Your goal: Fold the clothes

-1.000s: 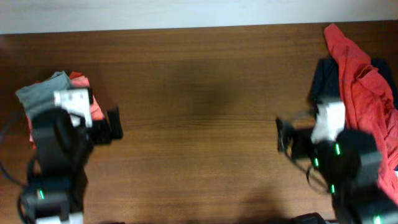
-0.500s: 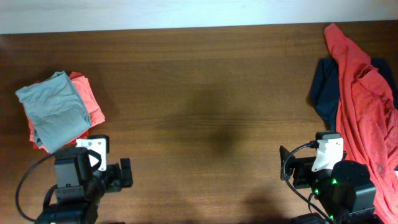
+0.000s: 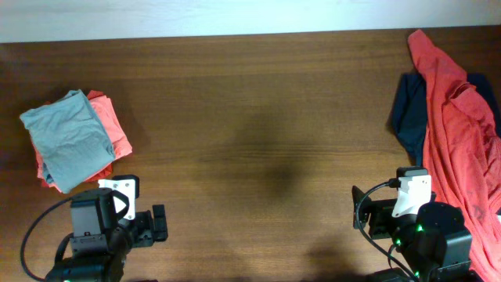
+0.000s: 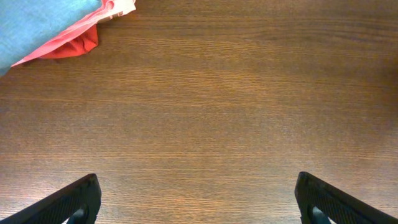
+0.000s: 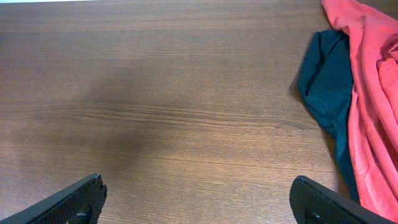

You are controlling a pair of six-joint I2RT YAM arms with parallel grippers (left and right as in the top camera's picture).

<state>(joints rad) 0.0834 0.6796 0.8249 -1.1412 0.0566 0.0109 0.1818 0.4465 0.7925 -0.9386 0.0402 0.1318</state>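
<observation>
Overhead: clothes in two lots at opposite ends of a dark wooden table [image 3: 258, 117], both arms low at the near edge.
Far left, grey-blue T-shirt [image 3: 69, 139] folded and stacked on a folded coral-red tee [image 3: 119, 135]; far right, loose coral-red tee [image 3: 458, 133] crumpled partly over a navy piece [image 3: 407, 113]. Spread fully wide and gripping nothing: left gripper [image 4: 198, 190] and right gripper [image 5: 196, 190], each above plain wood grain, close to a pile.

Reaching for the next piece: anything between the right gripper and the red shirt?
Yes: bare table and part of a navy garment lie between the right gripper and the red shirt. The navy garment lies partly under the shirt's left edge.
</observation>
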